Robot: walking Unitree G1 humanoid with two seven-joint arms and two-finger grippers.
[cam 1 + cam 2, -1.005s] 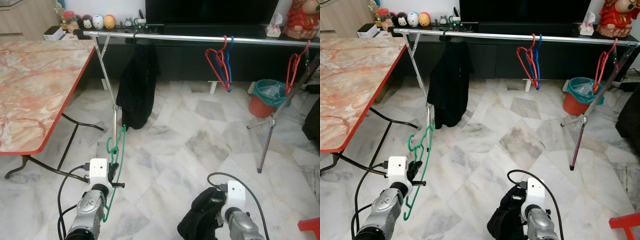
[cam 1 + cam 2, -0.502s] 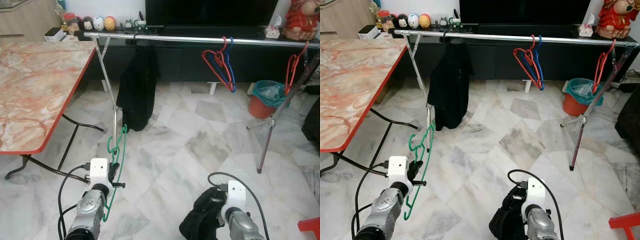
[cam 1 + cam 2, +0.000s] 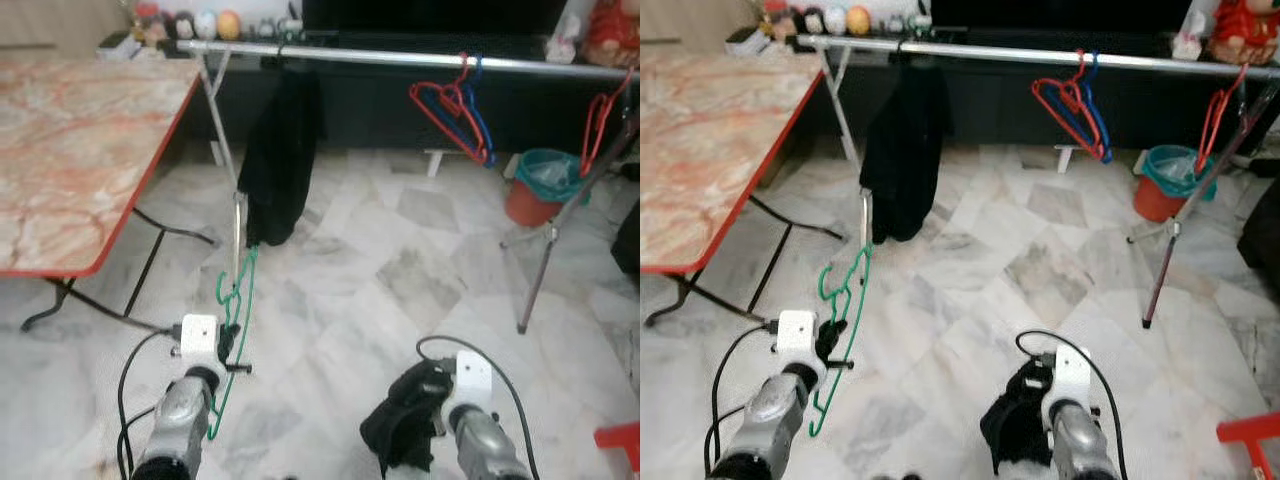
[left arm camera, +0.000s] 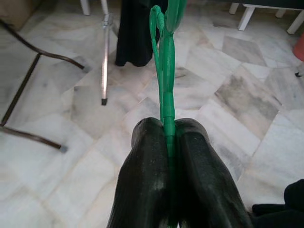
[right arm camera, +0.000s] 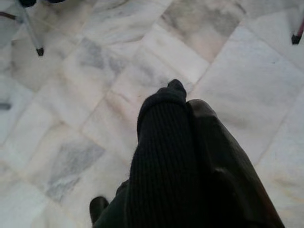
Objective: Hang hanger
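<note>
- Nearest the camera, the left gripper is clamped tight partway along a green hanger, which stands upright in front of it, hook uppermost
- Beside it, the right gripper carries a black ribbed garment draped over its fingers; whether those fingers are pinched on the cloth cannot be told
- Compared with half a second ago, the whole head view has tipped and slid forward and is slightly blurred, so the robot is judged to be walking toward the clothes rail; the hanger sits in the gripper just as it did, but the red and blue hangers on the rail have swung round
- The green hanger is not yet hung: it is well short of the rail and far below it
- On the rail, a black garment hangs near its left end, red and blue hangers hang further right, and a red hanger hangs near the right end
- Left of the rail stands a marble-topped table; below its right end sits a teal-lined bin
- Judged next: more approach, then a lift of the hook over a bare stretch of rail
</note>
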